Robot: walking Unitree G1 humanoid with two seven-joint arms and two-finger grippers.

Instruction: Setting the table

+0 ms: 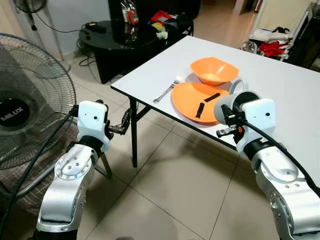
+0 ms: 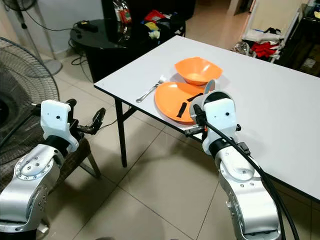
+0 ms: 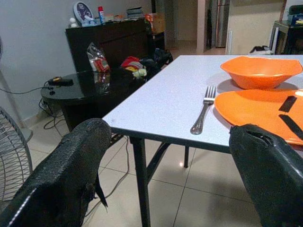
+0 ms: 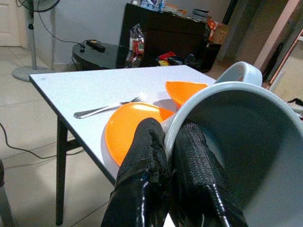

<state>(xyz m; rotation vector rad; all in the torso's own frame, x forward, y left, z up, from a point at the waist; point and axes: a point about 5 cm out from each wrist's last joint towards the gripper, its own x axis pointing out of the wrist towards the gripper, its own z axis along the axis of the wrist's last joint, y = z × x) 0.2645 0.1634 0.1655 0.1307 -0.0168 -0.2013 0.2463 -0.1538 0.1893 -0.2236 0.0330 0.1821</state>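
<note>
My right gripper (image 4: 170,161) pinches the rim of a pale grey mug (image 4: 236,156), one finger inside and one outside, above the near edge of the white desk (image 1: 280,90), just beside the orange plate (image 1: 192,97). My left gripper (image 3: 165,175) waits with its jaws parted, off the desk corner, facing the fork (image 1: 166,90). I judge the mug wants a bare patch beside the orange bowl (image 1: 214,70); I should level it, lower it gently, then let go.
</note>
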